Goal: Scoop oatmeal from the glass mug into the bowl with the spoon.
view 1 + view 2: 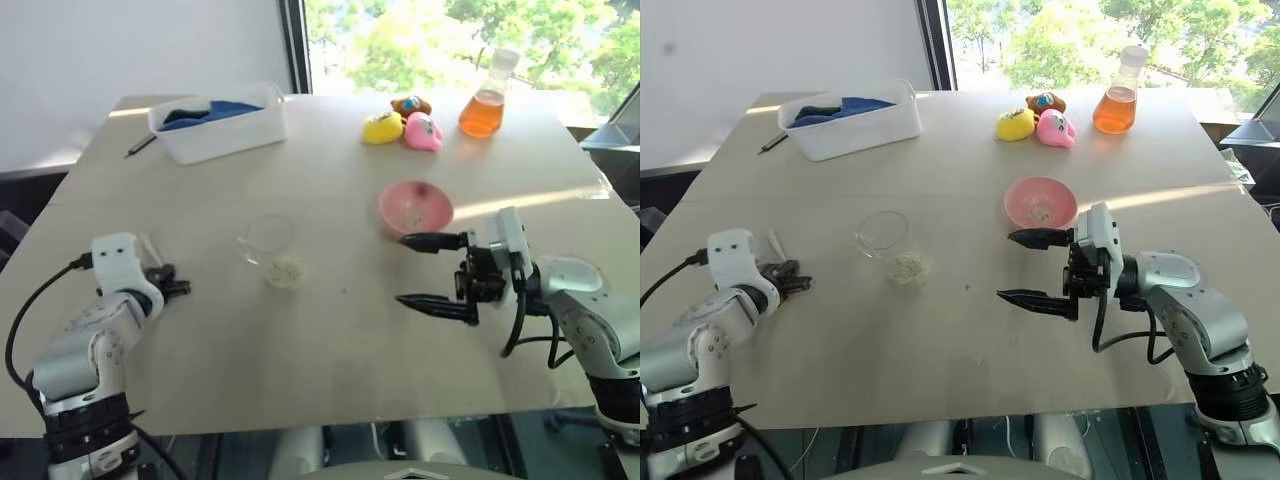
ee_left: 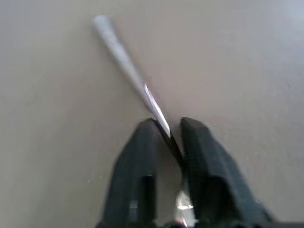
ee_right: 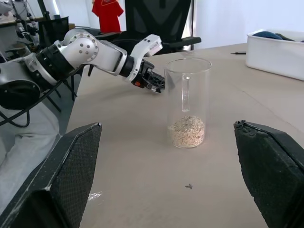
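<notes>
**Desk by a sunny window: spoon about to be gripped at far left**

Left end effector (image 1: 172, 283) is closing on the spoon (image 2: 124, 64), lying flat. Glass mug (image 1: 271, 250) with oatmeal (image 3: 187, 130) stands to its right. Right end effector (image 1: 436, 272) gapes empty beside the pink bowl (image 1: 415, 207).

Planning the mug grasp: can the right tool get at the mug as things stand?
Probably yes. The right tool stands open, aimed across the table at the mug, which stands upright between its fingers' line of sight. Only bare table lies between; the bowl sits off to the side.
</notes>
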Controlling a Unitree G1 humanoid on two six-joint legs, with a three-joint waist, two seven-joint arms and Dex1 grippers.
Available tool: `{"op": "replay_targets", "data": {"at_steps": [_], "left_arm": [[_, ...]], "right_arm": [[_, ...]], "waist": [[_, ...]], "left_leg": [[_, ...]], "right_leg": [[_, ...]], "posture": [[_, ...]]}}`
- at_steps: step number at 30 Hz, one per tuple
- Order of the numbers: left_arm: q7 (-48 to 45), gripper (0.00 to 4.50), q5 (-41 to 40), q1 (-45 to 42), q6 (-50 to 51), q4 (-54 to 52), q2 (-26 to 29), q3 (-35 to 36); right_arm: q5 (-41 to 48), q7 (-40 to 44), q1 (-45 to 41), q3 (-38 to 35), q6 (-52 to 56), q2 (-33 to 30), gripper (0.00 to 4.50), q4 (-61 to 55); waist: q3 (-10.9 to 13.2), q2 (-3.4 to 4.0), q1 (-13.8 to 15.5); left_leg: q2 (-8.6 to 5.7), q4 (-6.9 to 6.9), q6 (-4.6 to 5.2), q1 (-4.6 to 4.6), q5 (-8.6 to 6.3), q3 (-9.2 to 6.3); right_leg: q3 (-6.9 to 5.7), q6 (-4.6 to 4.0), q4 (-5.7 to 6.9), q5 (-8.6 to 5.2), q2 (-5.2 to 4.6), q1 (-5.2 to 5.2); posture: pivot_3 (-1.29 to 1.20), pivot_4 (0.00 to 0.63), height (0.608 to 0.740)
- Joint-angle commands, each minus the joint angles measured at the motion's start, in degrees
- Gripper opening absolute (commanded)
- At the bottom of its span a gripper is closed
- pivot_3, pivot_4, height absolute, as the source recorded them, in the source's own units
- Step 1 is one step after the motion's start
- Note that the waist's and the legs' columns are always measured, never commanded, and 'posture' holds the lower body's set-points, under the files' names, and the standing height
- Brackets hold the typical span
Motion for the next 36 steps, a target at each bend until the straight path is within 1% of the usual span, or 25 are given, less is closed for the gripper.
{"op": "replay_targets", "data": {"at_steps": [1, 5, 8, 11, 14, 18, 23, 26, 29, 33, 36], "left_arm": [[2.8, 0.02, 0.1, 2.9, 5.0, 3.6, -3.2, 2.0], [4.0, 0.02, 0.3, 3.7, 3.6, 2.7, -4.7, 3.4], [3.1, 0.02, -0.8, 2.2, -2.8, 1.3, -5.2, 5.5], [1.4, 0.02, 0.0, 1.0, -9.6, -1.1, -3.4, 5.2], [-0.4, 0.02, 0.4, -0.9, -15.5, -2.6, -1.3, 4.8], [-6.5, 0.02, -0.7, -5.6, -22.9, -6.5, 3.5, 2.2], [-13.3, 0.02, -3.7, -11.4, -25.1, -12.2, 7.6, -3.5], [-16.4, 0.02, -8.6, -15.1, -24.1, -14.8, 8.2, -5.3], [-20.3, 0.02, -16.0, -16.4, -21.4, -17.8, 8.1, -7.1], [-24.6, 0.02, -30.0, -14.1, -14.7, -23.1, 7.6, -11.0], [-27.1, 0.02, -39.9, -11.5, -10.9, -25.5, 8.7, -12.8]], "right_arm": [[-0.6, -0.2, -0.5, -0.8, -1.9, 0.1, 4.5, -0.1], [0.2, -0.7, -0.6, -1.0, -1.5, 0.5, 4.5, 0.3], [-0.5, -0.4, -0.6, -0.6, -2.0, 0.7, 4.5, 0.8], [-0.7, -0.5, -1.1, -0.1, -2.2, 1.1, 4.5, 1.2], [-1.2, -0.4, -1.8, 0.4, -2.8, 1.7, 4.5, 2.2], [-2.0, -0.6, -3.8, 0.7, -3.1, 2.8, 4.5, 3.6], [-0.3, -2.6, -6.6, -0.6, -1.5, 4.7, 4.5, 4.4], [1.3, -4.3, -8.1, -1.9, -0.3, 5.5, 4.5, 4.8], [3.5, -6.5, -9.8, -3.5, 1.3, 6.5, 4.5, 5.3], [7.6, -9.3, -12.7, -5.7, 4.8, 7.4, 4.5, 5.7], [13.0, -11.6, -14.3, -7.6, 8.9, 8.1, 4.5, 5.6]], "waist": [[-0.1, 0.17, 0.0], [-0.2, 0.4, -0.2], [-0.2, 0.38, -0.2], [-0.1, 0.19, -0.1], [0.2, -0.42, 0.1], [0.5, -0.95, 0.6], [0.6, -0.97, 1.1], [0.6, -1.01, 1.0], [0.6, -1.03, 0.8], [0.6, -1.02, 0.4], [0.6, -1.02, 0.1]], "left_leg": [[-0.01, 0.0, 0.0, 0.0, 0.0, 0.02], [-0.03, -0.02, 0.01, 0.08, -0.01, 0.16], [-0.04, -0.07, 0.01, 0.14, -0.01, 0.22], [-0.02, -0.07, 0.01, 0.12, -0.01, 0.16], [0.02, -0.06, -0.02, 0.01, 0.01, 0.02], [0.03, 0.02, -0.08, -0.25, 0.05, -0.07], [-0.14, 0.05, -0.3, -0.43, 0.17, -0.05], [-0.12, -0.03, -0.3, -0.52, 0.16, -0.06], [-0.07, -0.01, -0.31, -0.65, 0.17, -0.08], [-0.06, -0.01, -0.3, -0.62, 0.17, -0.06], [-0.05, 0.01, -0.3, -0.6, 0.17, -0.05]], "right_leg": [[0.02, 0.0, 0.0, 0.0, 0.0, 0.0], [0.15, 0.01, 0.0, 0.0, 0.06, 0.0], [0.16, 0.01, 0.0, 0.0, 0.12, 0.0], [0.15, 0.0, 0.0, 0.0, 0.16, 0.0], [0.09, -0.02, 0.0, 0.0, 0.21, -0.03], [-0.05, -0.03, -0.03, 0.01, 0.14, -0.19], [-0.13, -0.01, -0.2, 0.02, -0.16, -0.22], [-0.17, 0.0, -0.3, 0.02, -0.13, -0.28], [-0.18, 0.01, -0.18, 0.02, -0.05, -0.48], [-0.15, 0.01, -0.12, 0.02, 0.0, -0.47], [-0.11, 0.02, -0.09, 0.02, 0.05, -0.48]], "posture": [[0.0, 0.15, 0.74], [0.0, 0.15, 0.74], [0.0, 0.15, 0.74], [0.0, 0.15, 0.74], [0.0, 0.15, 0.74], [0.0, 0.15, 0.74], [0.0, 0.15, 0.74], [0.0, 0.15, 0.74], [0.0, 0.15, 0.74], [0.0, 0.15, 0.74], [0.0, 0.15, 0.74]]}}
